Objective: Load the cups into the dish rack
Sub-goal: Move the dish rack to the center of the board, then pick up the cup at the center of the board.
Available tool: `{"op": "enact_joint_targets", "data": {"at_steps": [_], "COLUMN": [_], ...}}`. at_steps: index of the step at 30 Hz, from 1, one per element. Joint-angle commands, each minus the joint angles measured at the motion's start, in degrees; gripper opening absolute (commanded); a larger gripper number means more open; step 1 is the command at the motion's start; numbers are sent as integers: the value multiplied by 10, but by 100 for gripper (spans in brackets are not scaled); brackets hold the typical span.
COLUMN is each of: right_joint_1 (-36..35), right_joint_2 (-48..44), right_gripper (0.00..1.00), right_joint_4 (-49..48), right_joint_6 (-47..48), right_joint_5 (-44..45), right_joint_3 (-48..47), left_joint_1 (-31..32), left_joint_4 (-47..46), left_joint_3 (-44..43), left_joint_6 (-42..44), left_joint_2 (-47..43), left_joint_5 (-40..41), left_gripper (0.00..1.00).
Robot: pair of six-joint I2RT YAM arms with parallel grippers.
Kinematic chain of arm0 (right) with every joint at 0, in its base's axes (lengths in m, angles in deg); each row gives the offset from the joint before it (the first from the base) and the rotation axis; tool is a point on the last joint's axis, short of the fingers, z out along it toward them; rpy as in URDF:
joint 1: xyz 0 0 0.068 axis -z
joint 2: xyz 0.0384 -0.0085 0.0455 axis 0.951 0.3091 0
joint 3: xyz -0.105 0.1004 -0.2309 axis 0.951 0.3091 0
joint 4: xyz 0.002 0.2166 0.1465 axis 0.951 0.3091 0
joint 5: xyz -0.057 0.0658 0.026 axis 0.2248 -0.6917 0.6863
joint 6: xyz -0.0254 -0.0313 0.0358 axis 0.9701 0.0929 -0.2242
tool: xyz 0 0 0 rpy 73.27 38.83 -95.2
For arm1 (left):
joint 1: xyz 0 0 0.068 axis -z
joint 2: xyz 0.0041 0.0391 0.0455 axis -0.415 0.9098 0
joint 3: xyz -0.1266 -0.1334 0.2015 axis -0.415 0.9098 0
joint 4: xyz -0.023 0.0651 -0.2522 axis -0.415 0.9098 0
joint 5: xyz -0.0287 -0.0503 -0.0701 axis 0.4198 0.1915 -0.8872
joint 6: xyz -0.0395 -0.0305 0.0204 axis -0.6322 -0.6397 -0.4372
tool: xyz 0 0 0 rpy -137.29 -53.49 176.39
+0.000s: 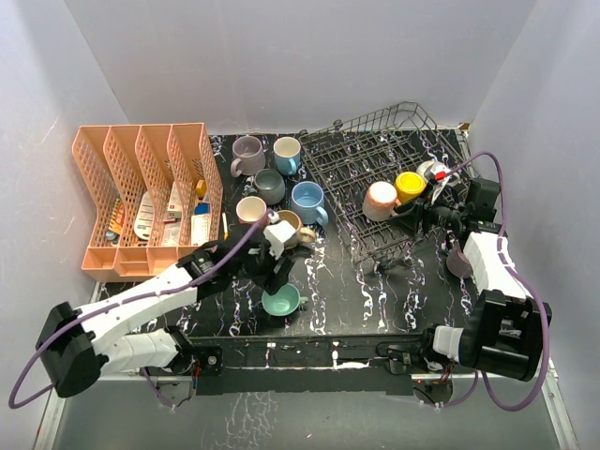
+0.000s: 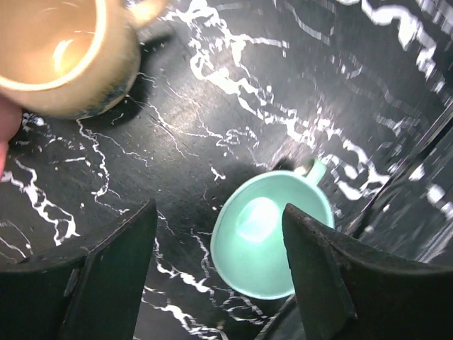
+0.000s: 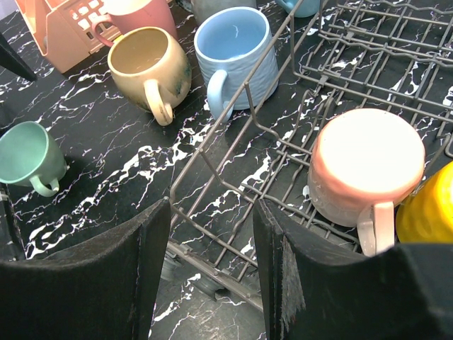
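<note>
Top external view: we are seeing the green cup [image 1: 281, 302] standing upright on the surface [image 1: 375, 300] near its front edge, with bare room to its right. The left pincer [image 2: 219, 212] is hanging over it, fingers apart. The tan cup [image 1: 292, 228] is sitting just behind. The right pincer [image 3: 211, 205] is hovering, fingers apart and gripping nothing, over the near rim of the dish rack [image 3: 212, 170], where a pink cup [image 3: 364, 166] is resting upside down beside a yellow cup [image 3: 428, 212].
</note>
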Motion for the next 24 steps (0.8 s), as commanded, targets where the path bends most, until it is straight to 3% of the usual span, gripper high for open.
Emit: {"op": "enact_joint_targets", "data": {"at_steps": [1,7,13,24], "right_joint_1": [1,1,1,1], "right_joint_2": [0,2,5,2], "right_gripper": [53,53,53,53], "right_joint_4": [-9,-9,-9,-9], "right_joint_6": [9,9,9,9], "right_joint_5": [-14,-18,-21,-15], "right_joint_3": [0,-1,-2,-1], "left_joint_1": [-4,-5,-4,-5], "left_joint_4": [15,128,242,206], "left_joint_3": [-11,-14,-23,-12], "left_joint_6": [-191,-403,-516,-534], "left_joint_2": [-60,-95,-102,-13], "left_joint_5": [57,94,110,108], "left_gripper": [69,65,61,52]}}
